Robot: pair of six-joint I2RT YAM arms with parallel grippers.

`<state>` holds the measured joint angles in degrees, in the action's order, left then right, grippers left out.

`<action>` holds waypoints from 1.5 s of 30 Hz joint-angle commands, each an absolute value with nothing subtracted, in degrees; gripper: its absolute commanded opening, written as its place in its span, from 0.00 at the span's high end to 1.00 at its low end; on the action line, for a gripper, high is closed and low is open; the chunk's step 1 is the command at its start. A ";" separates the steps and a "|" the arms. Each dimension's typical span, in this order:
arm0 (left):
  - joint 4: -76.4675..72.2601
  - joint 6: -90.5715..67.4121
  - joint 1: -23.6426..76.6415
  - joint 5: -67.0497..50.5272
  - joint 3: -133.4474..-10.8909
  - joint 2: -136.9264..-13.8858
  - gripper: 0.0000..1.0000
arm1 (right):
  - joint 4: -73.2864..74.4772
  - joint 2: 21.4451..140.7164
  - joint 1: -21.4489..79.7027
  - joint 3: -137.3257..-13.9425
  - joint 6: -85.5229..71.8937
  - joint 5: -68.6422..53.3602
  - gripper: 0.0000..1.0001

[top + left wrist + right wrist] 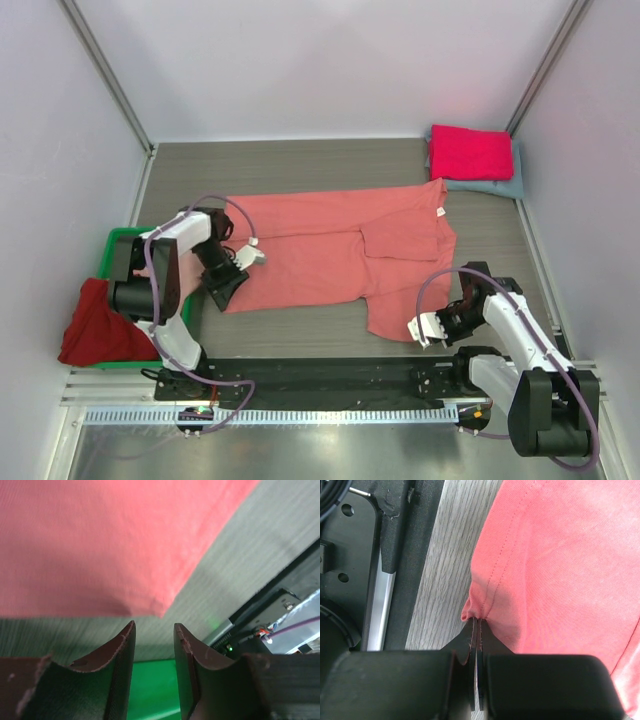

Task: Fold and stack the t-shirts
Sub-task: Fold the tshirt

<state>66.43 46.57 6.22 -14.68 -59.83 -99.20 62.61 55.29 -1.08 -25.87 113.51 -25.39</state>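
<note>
Pinches the near hem of the salmon t-shirt [340, 250] — spread across mid-table — in the right gripper [476, 621], fingers shut, arm folded low by the near-right corner. Hovers the left gripper [154, 625], fingers apart, just off the cloth's near-left corner.

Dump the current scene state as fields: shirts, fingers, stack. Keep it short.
salmon shirt: spread across the table, not yet stacked
left fingers: open, just short of the salmon shirt's near-left corner
right fingers: shut on the salmon shirt's near-right hem
stack: magenta shirt folded on top of grey-blue shirt, far right corner
dark red shirt: draped over the green bin, left side
</note>
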 commanded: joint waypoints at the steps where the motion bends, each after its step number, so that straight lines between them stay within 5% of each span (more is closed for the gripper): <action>1: 62.50 43.16 7.82 -13.54 -59.59 -101.24 0.63 | 61.09 56.69 -0.88 -25.93 133.60 -23.29 0.99; 15: 50.99 32.01 15.02 -6.51 -54.50 -105.02 0.64 | 58.37 57.92 -0.88 -25.66 131.75 -23.03 0.99; 28: 47.20 24.96 16.61 -3.43 -53.35 -103.28 1.00 | 53.26 53.53 -0.88 -22.77 124.99 -22.94 0.99; 45: 56.51 25.31 16.87 -3.87 -63.53 -89.38 1.00 | 47.73 43.25 -0.88 -38.58 98.97 -25.40 0.99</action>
<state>55.29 24.51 16.56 -2.15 -60.01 -90.91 49.25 45.15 -1.08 -35.18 104.03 -23.94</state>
